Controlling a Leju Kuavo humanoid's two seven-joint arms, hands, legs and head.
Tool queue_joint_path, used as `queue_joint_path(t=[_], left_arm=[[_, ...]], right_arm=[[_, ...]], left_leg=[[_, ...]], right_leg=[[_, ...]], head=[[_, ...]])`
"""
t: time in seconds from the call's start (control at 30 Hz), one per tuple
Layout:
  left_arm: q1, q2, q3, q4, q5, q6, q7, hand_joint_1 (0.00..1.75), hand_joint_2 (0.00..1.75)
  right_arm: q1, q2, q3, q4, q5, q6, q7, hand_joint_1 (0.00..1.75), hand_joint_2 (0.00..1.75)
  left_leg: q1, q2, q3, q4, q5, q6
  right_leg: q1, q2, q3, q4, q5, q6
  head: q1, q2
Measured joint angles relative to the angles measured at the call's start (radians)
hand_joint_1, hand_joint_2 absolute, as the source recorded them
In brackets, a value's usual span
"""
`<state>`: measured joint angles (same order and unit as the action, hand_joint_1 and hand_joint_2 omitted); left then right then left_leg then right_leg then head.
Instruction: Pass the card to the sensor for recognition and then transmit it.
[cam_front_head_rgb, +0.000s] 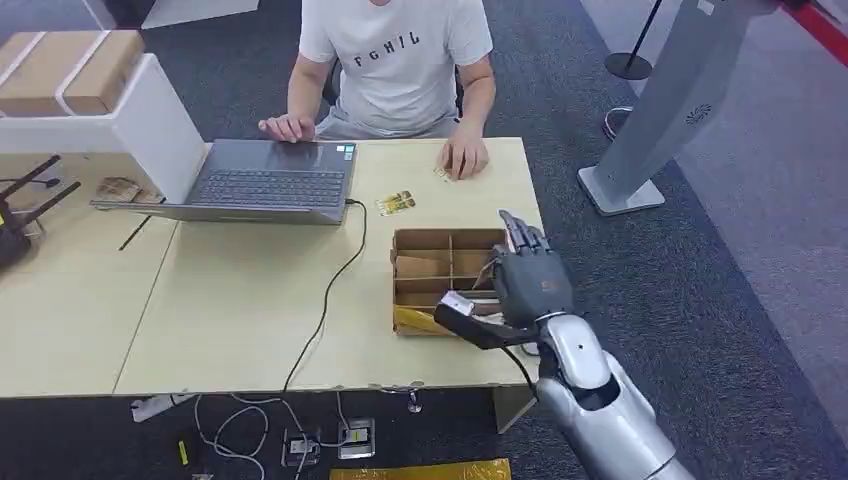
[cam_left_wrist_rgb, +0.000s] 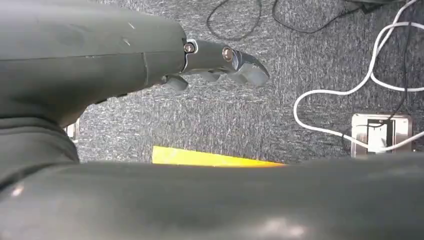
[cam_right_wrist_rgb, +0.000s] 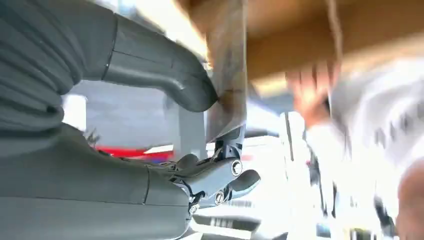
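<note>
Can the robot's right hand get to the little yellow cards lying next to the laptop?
Probably yes. The right hand hovers over the cardboard box, and the yellow cards lie just beyond it on open table. Only the box sits between, low enough to reach over.

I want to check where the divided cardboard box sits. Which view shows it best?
The head view: the cardboard box sits whole on the table, its dividers plain, the right hand at its near right corner. The right wrist view gives a blurred brown panel, perhaps its wall. The left wrist view faces carpet.
</note>
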<state>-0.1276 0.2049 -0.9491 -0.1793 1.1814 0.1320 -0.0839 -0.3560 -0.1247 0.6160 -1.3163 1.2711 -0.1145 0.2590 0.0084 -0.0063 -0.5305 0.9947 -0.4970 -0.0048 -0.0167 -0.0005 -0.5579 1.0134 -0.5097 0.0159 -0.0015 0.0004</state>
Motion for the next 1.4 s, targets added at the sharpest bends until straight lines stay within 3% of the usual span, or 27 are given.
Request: queue_joint_path(t=[0.33, 0.63, 0.77, 0.93, 1.1, 1.33, 1.37, 1.4], left_arm=[[0.001, 0.0, 0.0, 0.002, -0.01, -0.01, -0.011, 0.0, 0.0], [0.0, -0.001, -0.001, 0.002, -0.033, -0.016, -0.015, 0.0, 0.0], [-0.006, 0.0, -0.001, 0.002, -0.036, -0.013, -0.011, 0.0, 0.0], [-0.011, -0.002, -0.001, 0.002, -0.039, -0.014, 0.001, 0.0, 0.0], [-0.011, -0.005, -0.001, 0.002, -0.04, -0.014, 0.009, 0.0, 0.0], [-0.01, -0.007, -0.001, 0.002, -0.038, -0.016, 0.01, 0.0, 0.0], [-0.01, -0.007, -0.001, 0.002, -0.038, -0.016, 0.009, 0.0, 0.0], [-0.01, -0.008, -0.001, 0.002, -0.038, -0.016, 0.01, 0.0, 0.0]], right_arm=[[-0.048, -0.062, -0.111, -0.307, 0.012, -0.008, -0.003, 1.75, 1.75], [-0.071, -0.085, -0.148, -0.359, -0.03, -0.026, -0.012, 1.75, 1.75], [-0.142, -0.084, -0.148, -0.25, -0.061, -0.076, -0.002, 1.75, 1.75], [-0.266, -0.076, -0.148, 0.024, -0.086, -0.15, -0.005, 1.75, 1.75], [-0.32, -0.047, -0.142, 0.212, -0.062, -0.159, -0.003, 1.75, 1.75], [-0.341, -0.024, -0.135, 0.327, -0.04, -0.158, 0.003, 1.75, 1.75], [-0.343, -0.022, -0.133, 0.34, -0.039, -0.158, 0.003, 1.1, 1.75], [-0.346, -0.02, -0.132, 0.352, -0.037, -0.158, 0.003, 0.0, 1.75]], left_leg=[[0.0, 0.0, 0.0, 0.0, 0.0, 0.0], [0.0, 0.001, 0.0, 0.0, 0.0, 0.0], [0.0, 0.0, 0.0, 0.0, 0.0, 0.0], [0.0, 0.0, -0.001, 0.0, 0.002, 0.0], [0.0, -0.001, -0.001, 0.0, 0.002, 0.0], [0.0, -0.001, -0.002, 0.0, 0.002, 0.0], [0.0, -0.001, -0.002, 0.0, 0.002, 0.0], [0.0, -0.001, -0.002, 0.0, 0.002, 0.0]], right_leg=[[0.0, 0.0, 0.0, 0.0, 0.0, 0.0], [0.0, 0.0, 0.0, 0.0, 0.0, 0.0], [0.0, 0.0, 0.0, 0.0, 0.001, 0.0], [0.0, -0.001, 0.0, 0.0, 0.001, 0.0], [0.0, -0.002, 0.0, 0.0, 0.001, 0.0], [0.0, -0.002, 0.0, 0.0, 0.001, 0.0], [0.0, -0.002, 0.0, 0.0, 0.001, 0.0], [0.0, -0.002, 0.0, 0.0, 0.001, 0.0]], head=[[0.0, 0.0], [0.0, 0.0], [-0.001, 0.0], [0.0, 0.0], [0.0, 0.0], [0.0, 0.0], [0.0, 0.0], [0.0, 0.0]])
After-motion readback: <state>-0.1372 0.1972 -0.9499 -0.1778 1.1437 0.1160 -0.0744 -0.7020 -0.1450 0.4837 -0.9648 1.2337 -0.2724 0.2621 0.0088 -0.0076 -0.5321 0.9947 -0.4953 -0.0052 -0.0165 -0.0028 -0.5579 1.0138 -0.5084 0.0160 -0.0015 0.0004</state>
